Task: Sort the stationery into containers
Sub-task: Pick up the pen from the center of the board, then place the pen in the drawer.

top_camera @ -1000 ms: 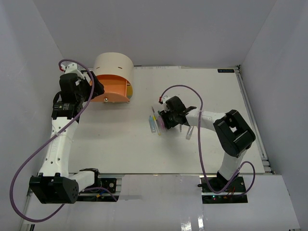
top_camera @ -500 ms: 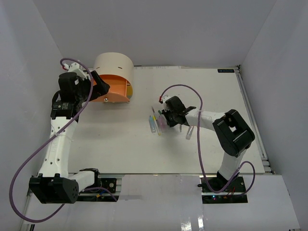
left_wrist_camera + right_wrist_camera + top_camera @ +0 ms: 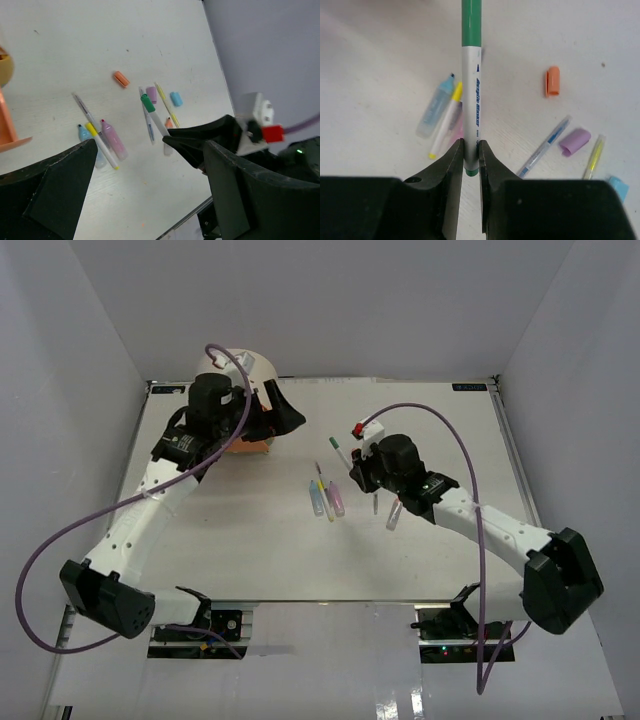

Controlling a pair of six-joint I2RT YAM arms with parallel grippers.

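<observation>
The cabinet (image 3: pixel 262 368) sits just behind the left claw (image 3: pixel 288 417), whose jaws stand wide apart on nothing. The right claw (image 3: pixel 471 150) is clamped on a green-capped pen (image 3: pixel 470 100), held above the loose pens (image 3: pixel 434 112). An orange cap (image 3: pixel 552 81) lies beyond its fingertips.

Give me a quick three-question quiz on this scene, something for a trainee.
1. True or false: the right jaws grip a green marker.
2. In the right wrist view, the block lying up and to the right of the marker is: A orange, B red, C black.
3. Fill in: the left jaws are ____.

Key: 1 true; 2 A; 3 open.
</observation>
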